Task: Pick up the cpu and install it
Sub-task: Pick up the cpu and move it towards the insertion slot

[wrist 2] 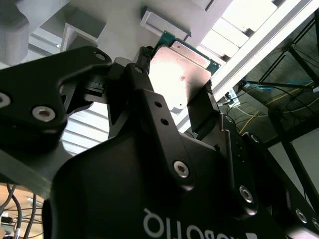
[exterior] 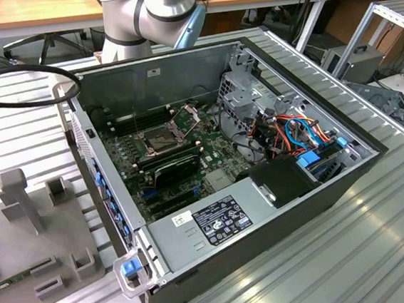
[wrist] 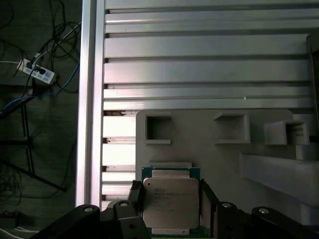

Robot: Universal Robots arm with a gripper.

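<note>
The cpu is a thin square chip with a pale metal face on a green edge. In both wrist views it sits between my gripper's black fingers, which press on two opposite edges. It is well above the grey fixture plate; it does not touch the plate. From above, the cpu shows its bright face in the gripper. In the exterior view the dark socket on the green motherboard stands with its metal frame hinged up.
The open computer case has tall walls, a drive cage and coloured cables on the exterior view's right. The grey fixture with upright blocks lies on the slatted table. My arm rises behind the case. A power strip lies on the floor.
</note>
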